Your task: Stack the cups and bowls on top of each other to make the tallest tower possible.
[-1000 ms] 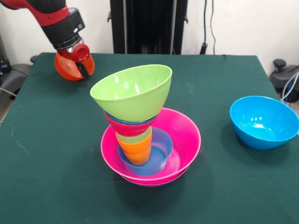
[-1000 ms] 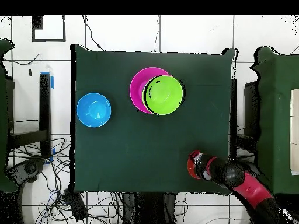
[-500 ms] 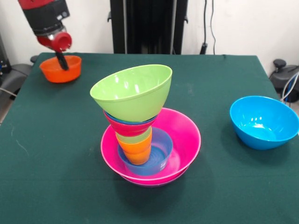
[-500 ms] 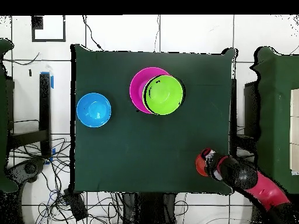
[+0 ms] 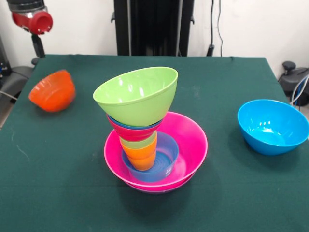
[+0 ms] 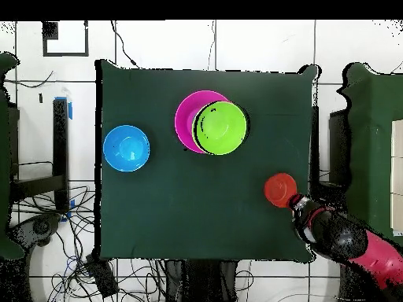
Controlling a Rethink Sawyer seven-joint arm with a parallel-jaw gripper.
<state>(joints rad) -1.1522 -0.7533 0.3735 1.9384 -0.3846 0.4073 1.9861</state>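
My fingers (image 5: 36,46) hang above the far corner of the worktop (image 5: 217,82); whether they are spread or closed I cannot tell from either view, and nothing sits in them. Just beside that corner, the small orange bowl (image 5: 52,91) lies tipped on its side on the dark green cloth, apart from me. From overhead it shows as an orange disc (image 6: 280,190) just beside my arm (image 6: 346,244).

The tower (image 5: 147,130) stands near the middle of the worktop: a wide pink bowl (image 5: 193,140) at the base, a light-blue bowl (image 5: 166,154) inside it, the orange cup (image 5: 140,157) and light green cup (image 5: 137,143) above, then a red bowl (image 5: 133,131), and the lime green bowl (image 5: 137,94) on top, tilted. The sky-blue bowl (image 5: 273,126) sits upright by itself, well apart from the tower.

Behind the worktop stands my black pedestal (image 5: 152,26) against a white wall, with cables hanging down it. Overhead, the floor is pale tile strewn with cables.
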